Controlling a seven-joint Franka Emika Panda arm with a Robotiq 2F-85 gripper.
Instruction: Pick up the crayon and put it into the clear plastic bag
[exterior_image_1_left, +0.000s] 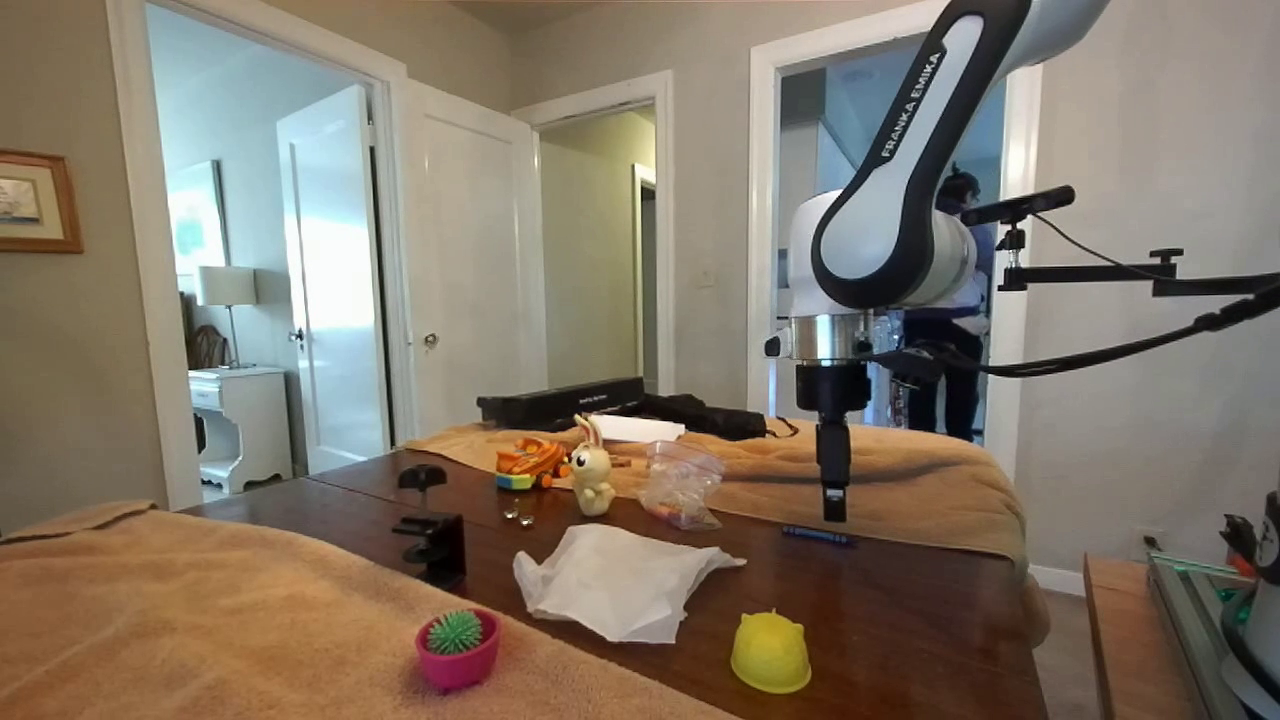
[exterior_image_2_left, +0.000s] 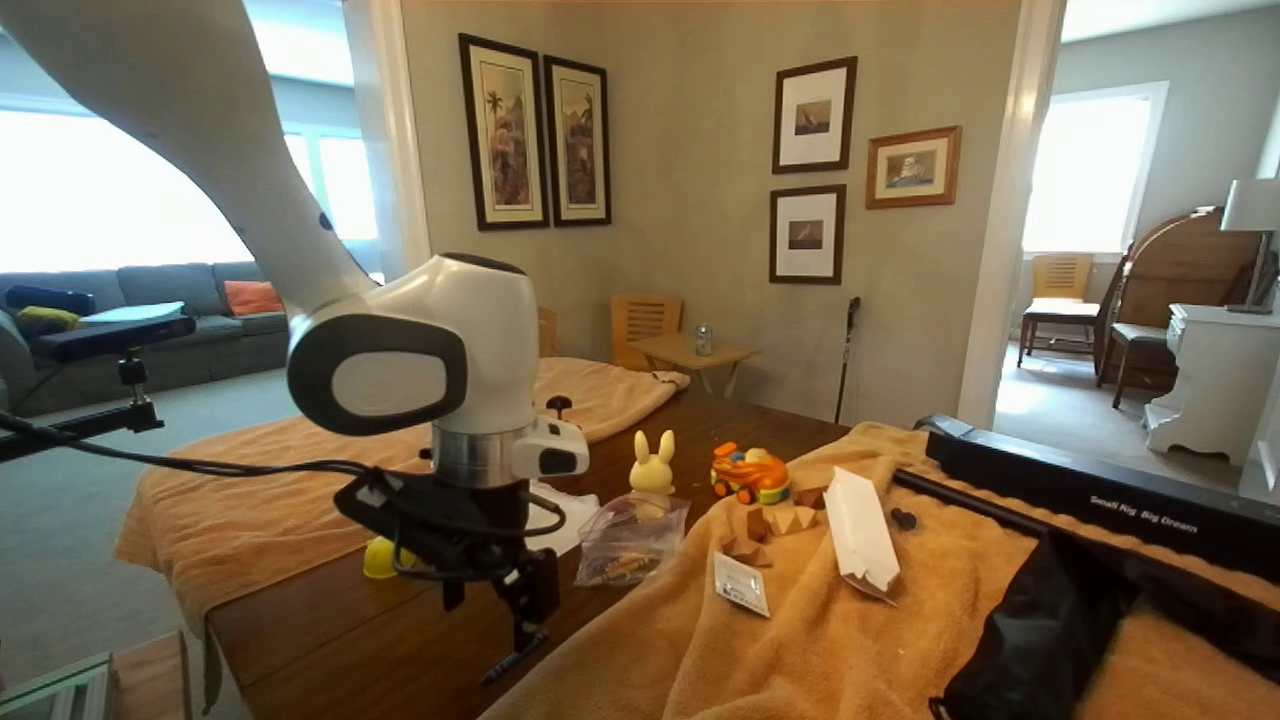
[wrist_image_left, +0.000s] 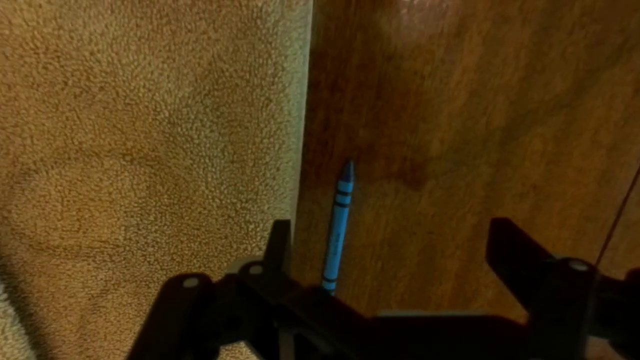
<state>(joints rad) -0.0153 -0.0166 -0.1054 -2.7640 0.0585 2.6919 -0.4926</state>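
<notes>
Gripper: in the wrist view the gripper (wrist_image_left: 391, 225) has its two fingers far apart, at the 9 and 3 o'clock sides, and it holds nothing.
Crayon, place: the crayon (wrist_image_left: 338, 235) lies on the wooden table (wrist_image_left: 450, 125), under the gap; from the middle of this gap it is toward 9 o'clock, so nearer to the finger (wrist_image_left: 278, 245) of that side. In both exterior views it is just below the fingertips; how high they stand over it, I cannot tell.
Crayon, direction: its tip points a little past 12 o'clock, so its long axis goes across the closing line. In my judgement no big turn is needed, only a small shift toward 9 o'clock, then down.
Crayon, look: blue paper, black bands near both ends, dark pointed tip; the letters are too small for reading.
Towel edge: the towel (wrist_image_left: 150, 150) is at 9 o'clock of the crayon, near but apart; the finger of that side could press on it, I think.
Bag: in an exterior view the clear bag (exterior_image_1_left: 684, 485) is at about 9 o'clock from the gripper.
</notes>
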